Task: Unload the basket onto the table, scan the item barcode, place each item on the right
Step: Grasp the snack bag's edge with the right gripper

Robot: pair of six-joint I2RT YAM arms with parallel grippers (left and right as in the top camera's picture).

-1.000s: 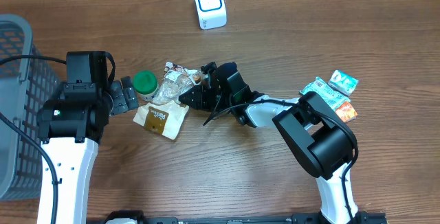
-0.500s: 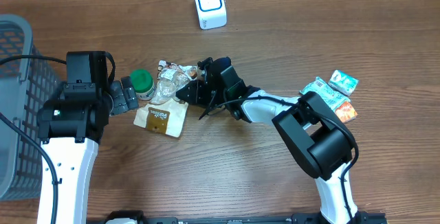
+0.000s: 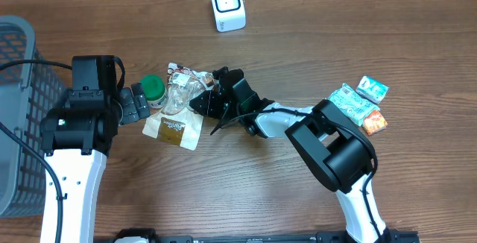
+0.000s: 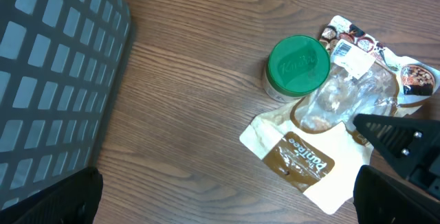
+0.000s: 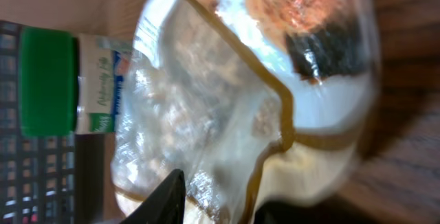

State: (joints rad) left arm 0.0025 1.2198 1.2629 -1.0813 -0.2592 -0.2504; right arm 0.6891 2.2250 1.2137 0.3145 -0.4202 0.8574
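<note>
A clear crinkled snack bag (image 3: 179, 92) lies between a green-lidded jar (image 3: 154, 88) and my right gripper (image 3: 203, 103). In the right wrist view the bag (image 5: 206, 100) fills the frame, and its lower edge sits between the narrowed jaws of the right gripper (image 5: 234, 200). The left wrist view shows the bag (image 4: 350, 93) with a white printed label near its top, and the jar (image 4: 297, 64) beside it. My left gripper (image 3: 138, 103) stands wide open just left of the jar, holding nothing. The white scanner (image 3: 227, 4) stands at the table's far edge.
The bag's near end is brown and white. A grey mesh basket (image 3: 15, 124) fills the left edge. Several small colourful packets (image 3: 359, 101) lie at the right. The right arm stretches across the middle of the table.
The right gripper has come down a little toward the table, and the clear bag has barely moved. The left arm has stayed still.
</note>
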